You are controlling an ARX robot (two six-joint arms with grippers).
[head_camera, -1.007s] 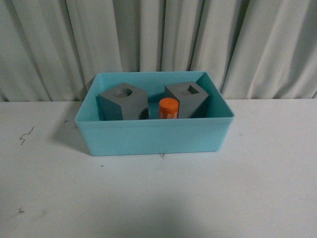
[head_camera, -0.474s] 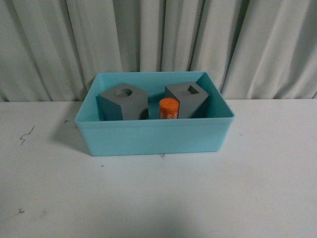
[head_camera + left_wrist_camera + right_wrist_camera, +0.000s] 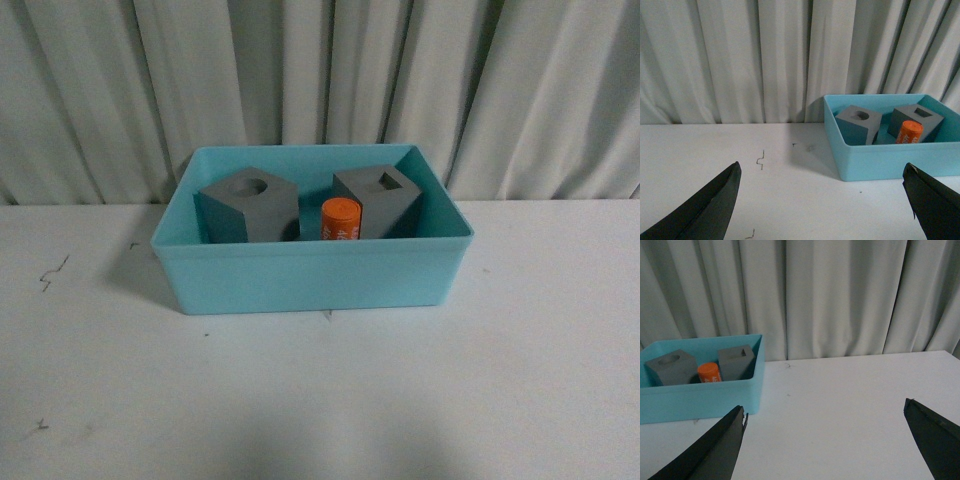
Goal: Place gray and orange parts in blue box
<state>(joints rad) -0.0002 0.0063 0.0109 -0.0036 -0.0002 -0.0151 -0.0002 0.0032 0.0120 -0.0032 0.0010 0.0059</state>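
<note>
Pale curtains, white table (image 3: 320, 400) — nothing has shifted lately: gray cubes (image 3: 250, 208), orange cylinder (image 3: 340, 219) at three o'clock of the round-holed one, all in the blue box (image 3: 310, 275); left gripper (image 3: 822, 210) and right gripper (image 3: 827, 450) gape wide, empty — task looks finished.

The box (image 3: 300, 275) is turquoise; both cubes (image 3: 250, 205) (image 3: 378, 195) are matte gray; the cylinder (image 3: 340, 218) is orange with white digits.
</note>
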